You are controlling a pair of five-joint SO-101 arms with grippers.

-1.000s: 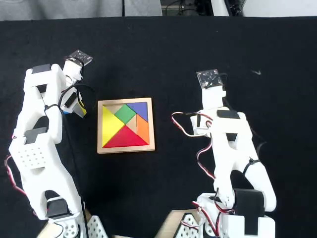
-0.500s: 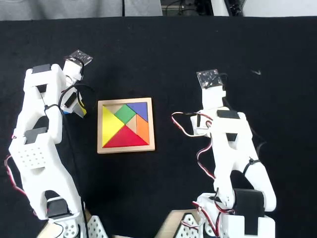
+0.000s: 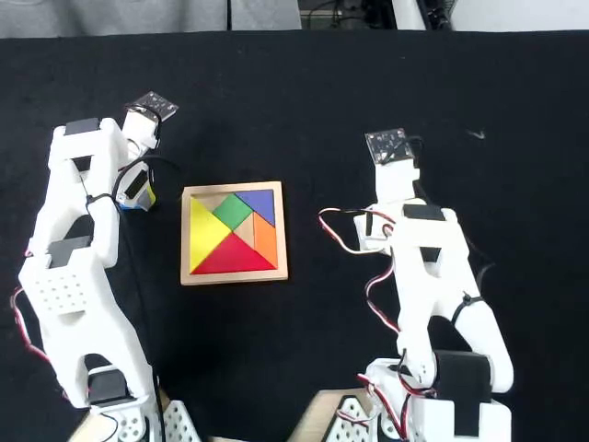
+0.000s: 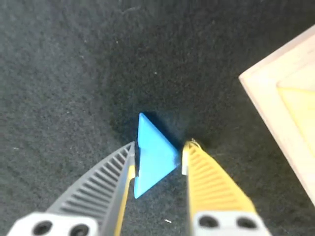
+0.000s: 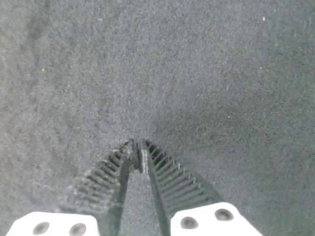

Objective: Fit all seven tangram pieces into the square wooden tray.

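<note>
Left tool (image 4: 158,146) pinches light-blue triangle (image 4: 152,160) just left of tray (image 3: 235,275); tray's far-left corner looks bare; step likely carry-in; next: shift right, turn to match gap, lower; right tool (image 5: 137,148) jaws together, empty, over desk (image 5: 221,73).

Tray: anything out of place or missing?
Yes. The tray shows bare wood patches at its far-left corner and centre, and a light blue triangle is outside it, over the black cloth, pinched in the left hand.
</note>
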